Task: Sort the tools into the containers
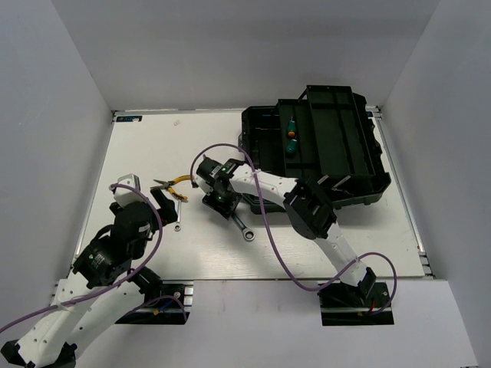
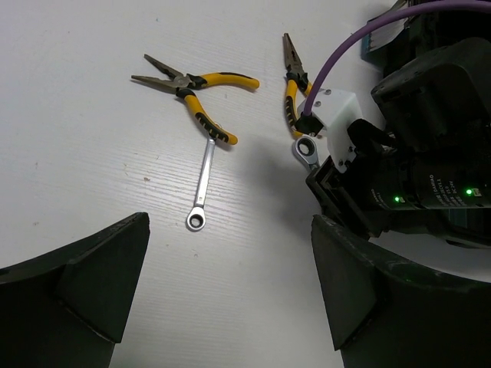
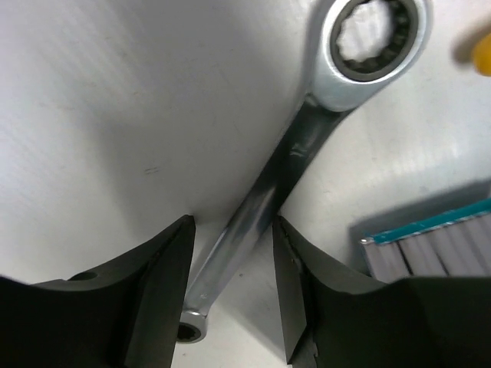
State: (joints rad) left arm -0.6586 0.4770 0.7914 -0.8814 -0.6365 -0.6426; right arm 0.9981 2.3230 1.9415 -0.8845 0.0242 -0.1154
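From above, one open toolbox [image 1: 360, 165] at the table's [image 1: 146, 153] far right holds two green screwdrivers [image 1: 290, 123]. The left wrist shows the left gripper [image 2: 229, 230] gaping empty over two pliers [image 2: 192, 88] and one small wrench [image 2: 202, 188]. The right wrist shows the right gripper [image 3: 232, 253] straddling one long wrench [image 3: 265, 184] lying on the table; whether it pinches cannot be told.

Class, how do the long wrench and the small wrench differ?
The long wrench has a bigger ring head than the small wrench. The long wrench sits inside the open right gripper; the small wrench lies free beside pliers. Both are silver, ring-ended, flat on the table.
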